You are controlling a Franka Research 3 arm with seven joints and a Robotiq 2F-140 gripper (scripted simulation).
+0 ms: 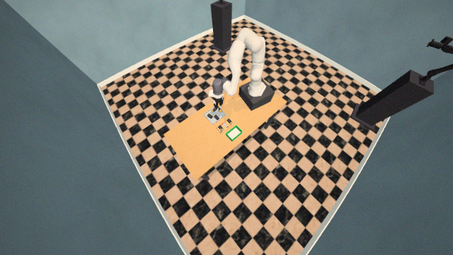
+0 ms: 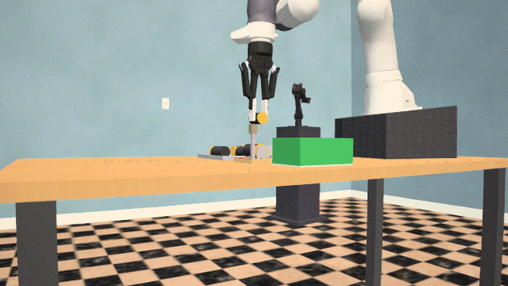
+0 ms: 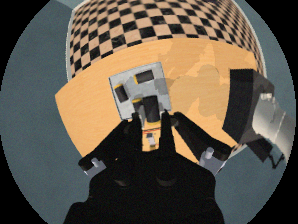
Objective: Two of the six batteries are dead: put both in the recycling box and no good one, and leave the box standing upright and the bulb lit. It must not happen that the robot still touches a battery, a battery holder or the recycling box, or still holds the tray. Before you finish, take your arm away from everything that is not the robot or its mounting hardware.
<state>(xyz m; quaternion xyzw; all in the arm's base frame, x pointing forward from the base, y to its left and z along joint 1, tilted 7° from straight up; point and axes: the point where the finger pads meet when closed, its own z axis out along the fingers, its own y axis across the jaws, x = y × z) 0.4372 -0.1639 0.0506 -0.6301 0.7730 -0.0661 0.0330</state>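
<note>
Battery pinched, held above the tabletop

Fingers (image 1: 221, 105) (image 2: 264, 105) closed about a dark, yellow-ended battery (image 2: 261, 118) (image 3: 151, 106). It lies low between the two tips, on its side, yellow end showing in the exterior view; clear of the tabletop (image 1: 198, 149) (image 2: 119, 175) (image 3: 85, 100). Arm reaching down, fingers pointing at the tabletop.

Below, a grey tray (image 1: 213, 121) (image 2: 216, 157) (image 3: 135, 90). Wrist view shows more batteries lying there: one crosswise toward the far edge (image 3: 144, 76), one toward the left edge (image 3: 121, 93), a third just beside the held one and partly covered (image 3: 136, 104).

Beside the tray, a small wired board (image 1: 219, 129) (image 2: 244, 160) carrying dark, yellow-marked pieces. A pale post (image 2: 252, 144) stands at it, tan block (image 2: 252, 129) on top. Bulb: cannot tell whether lit.

Green-walled recycling box (image 1: 228, 136) (image 2: 313, 151) upright on the tabletop, past the board from the tray; held battery outside it. Which batteries are dead, cannot tell.
</note>
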